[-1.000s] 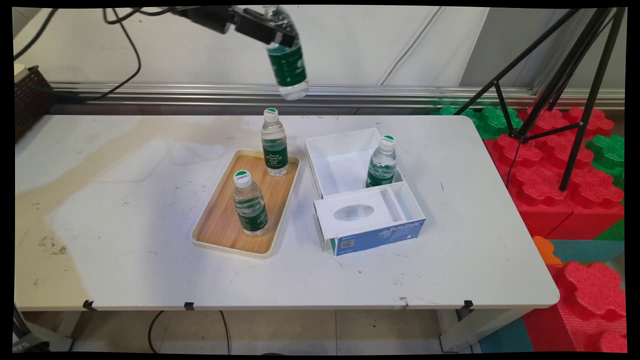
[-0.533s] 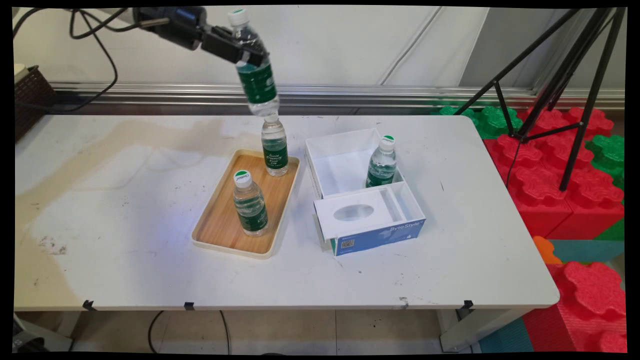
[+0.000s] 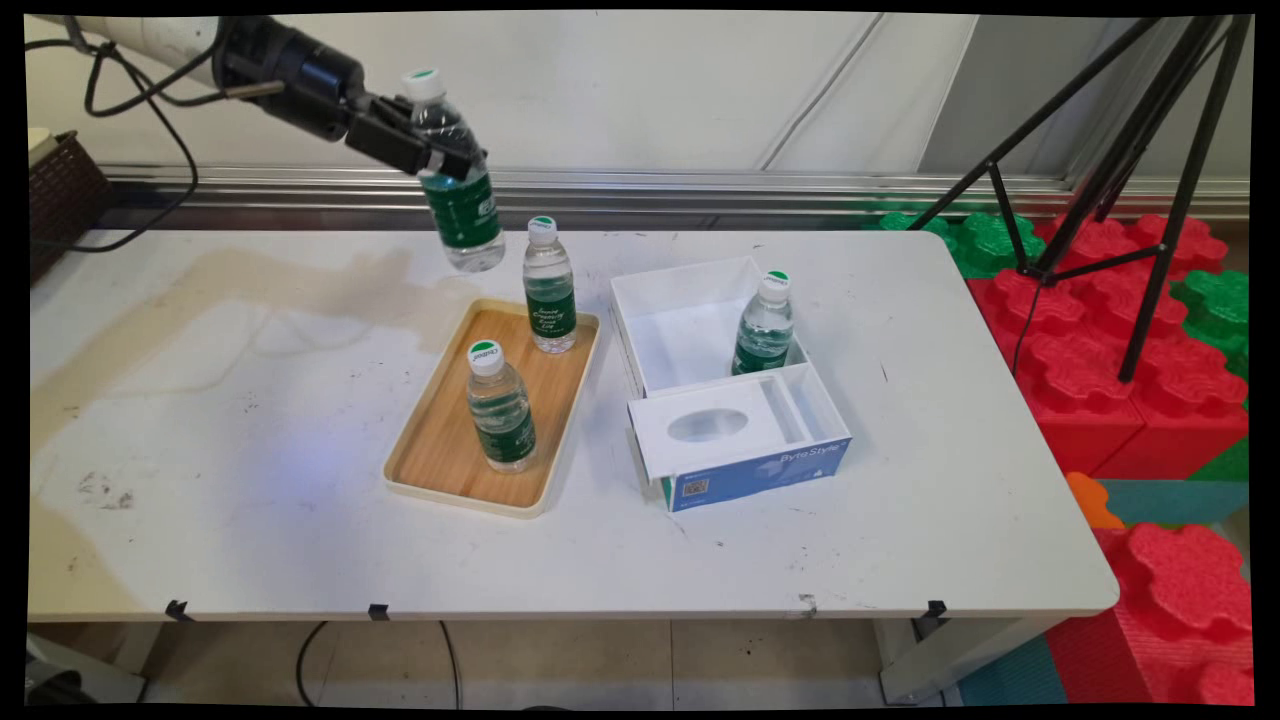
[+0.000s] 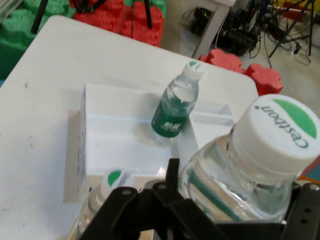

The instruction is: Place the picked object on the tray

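My gripper [image 3: 443, 160] is shut on a clear water bottle [image 3: 458, 205] with a green label and white cap, held tilted in the air above the far left corner of the wooden tray [image 3: 440, 455]. In the hand view that bottle's cap [image 4: 277, 131] fills the right side between the black fingers [image 4: 172, 172]. Two like bottles stand on the tray: one at the far end [image 3: 549, 290], one nearer [image 3: 499, 410]. A fourth bottle [image 3: 764, 328] [image 4: 177, 102] stands inside the open white box [image 3: 665, 300].
A tissue-box lid with an oval hole [image 3: 740, 440] adjoins the white box's near side. Red and green foam blocks [image 3: 1130, 350] and a black tripod [image 3: 1150, 150] stand off the table's right. A dark basket [image 3: 60, 195] sits at the far left.
The gripper carried the bottle leftward and lower, from above the table's far edge near the middle to just left of the tray's far bottle. Other bottles stayed put.
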`<state>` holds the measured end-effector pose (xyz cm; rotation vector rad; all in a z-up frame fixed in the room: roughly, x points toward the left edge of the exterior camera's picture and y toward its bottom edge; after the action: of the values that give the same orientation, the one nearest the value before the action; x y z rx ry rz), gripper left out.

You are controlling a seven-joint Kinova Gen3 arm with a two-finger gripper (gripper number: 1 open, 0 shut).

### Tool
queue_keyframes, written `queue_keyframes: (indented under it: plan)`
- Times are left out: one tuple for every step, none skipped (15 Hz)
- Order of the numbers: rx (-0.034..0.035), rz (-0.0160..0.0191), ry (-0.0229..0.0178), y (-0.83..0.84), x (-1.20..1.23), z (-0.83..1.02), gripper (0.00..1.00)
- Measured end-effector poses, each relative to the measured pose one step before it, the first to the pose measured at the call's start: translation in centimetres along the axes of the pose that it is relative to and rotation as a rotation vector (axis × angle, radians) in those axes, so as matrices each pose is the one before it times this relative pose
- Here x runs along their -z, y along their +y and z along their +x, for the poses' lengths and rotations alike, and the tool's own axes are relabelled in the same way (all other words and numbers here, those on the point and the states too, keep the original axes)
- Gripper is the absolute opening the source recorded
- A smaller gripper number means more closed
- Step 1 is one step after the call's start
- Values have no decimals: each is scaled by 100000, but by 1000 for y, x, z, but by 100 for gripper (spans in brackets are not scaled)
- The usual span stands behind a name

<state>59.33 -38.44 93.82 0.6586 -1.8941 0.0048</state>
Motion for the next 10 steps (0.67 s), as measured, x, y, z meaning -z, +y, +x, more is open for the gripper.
queue_keyframes:
  plan:
    - [23, 370, -786, -124, 221, -599, 0]
    - [-22, 602, -607, -180, 190, -561, 0]
    - [-76, 449, -434, -209, 58, -394, 0]
    - [-72, 353, -261, -162, 21, -250, 0]
    - [-105, 472, -348, -233, 1, -344, 0]
    - [-49, 371, -234, -171, -14, -236, 0]
    - [-56, 575, -362, -275, -27, -409, 0]
    - [-37, 438, -324, -202, -35, -343, 0]
    - [54, 265, -195, -118, -30, -240, 0]
    - [29, 330, -302, -140, -45, -358, 0]
